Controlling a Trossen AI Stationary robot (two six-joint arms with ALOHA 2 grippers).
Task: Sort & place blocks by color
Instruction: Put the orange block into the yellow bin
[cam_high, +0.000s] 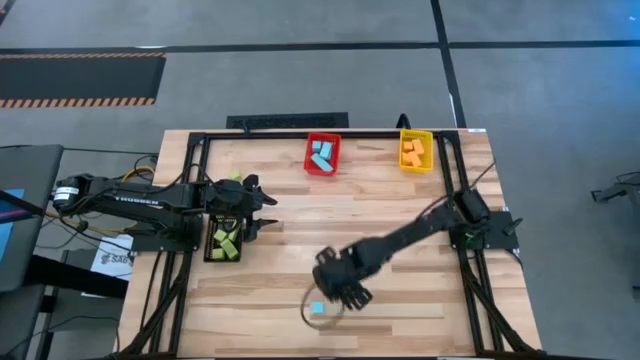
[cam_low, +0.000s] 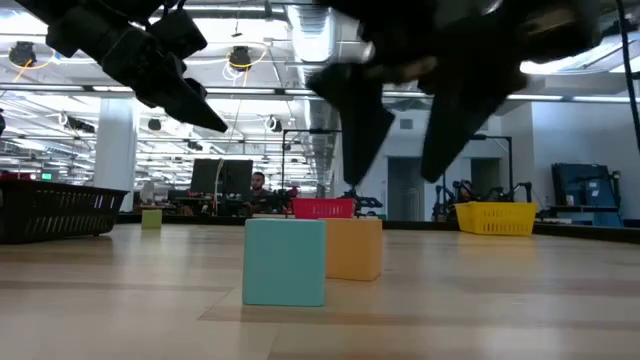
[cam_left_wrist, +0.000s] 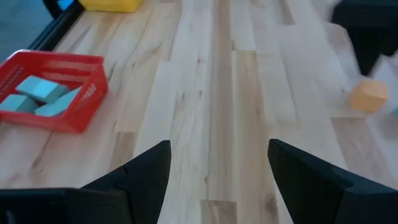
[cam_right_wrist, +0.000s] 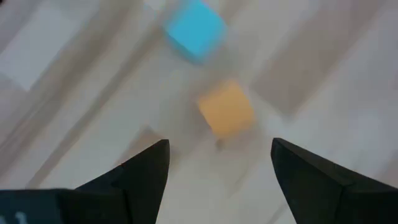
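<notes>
Two loose cubes near the front edge: one light blue block (cam_low: 285, 261), one orange block (cam_low: 357, 248) just behind it, both below the right gripper (cam_high: 340, 283).

At left, the left gripper (cam_high: 262, 207) hovers with empty fingers spread beside the black mesh bin (cam_high: 209, 247) holding about four lime green blocks (cam_high: 226, 242). Along the far edge, the red mesh bin (cam_high: 308, 160) holds about three light blue bars, and the yellow mesh bin (cam_high: 427, 152) about three orange pieces. Over the two cubes, the right gripper's fingers stand wide and empty.

Blue blocks (cam_left_wrist: 38, 98) in red bin (cam_left_wrist: 87, 109)
</notes>
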